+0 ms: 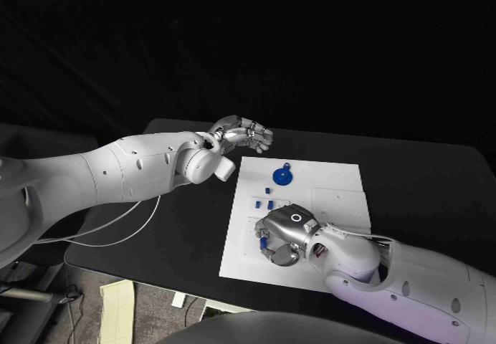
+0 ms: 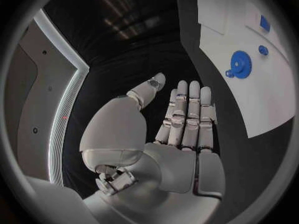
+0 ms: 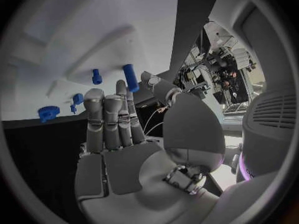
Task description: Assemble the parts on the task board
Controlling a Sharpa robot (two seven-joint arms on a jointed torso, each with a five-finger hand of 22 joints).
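Left hand point(image 1: 243, 135) is held flat, fingers together, off the task board point(image 1: 336, 188) around 10 o'clock; right hand point(image 1: 281, 235) looks empty, fingers straight, hard to tell.

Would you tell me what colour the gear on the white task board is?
Blue; the round toothed gear shows best in the left wrist view.

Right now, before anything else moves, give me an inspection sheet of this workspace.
Surface: black table, bearing the flat white task board at its middle.
Job's things: round blue gear on the board's far part; small blue pegs in a cluster mid-board, nearer the right hand.
Clutter: nothing seen on the table.
Hands: silver left hand held off the board's far left corner, fingers straight, holding nothing; silver right hand over the board's near part, fingers apart, holding nothing.
Cables: white cable looping under the left arm.
Surroundings: dark backdrop; pale boxes on the floor.
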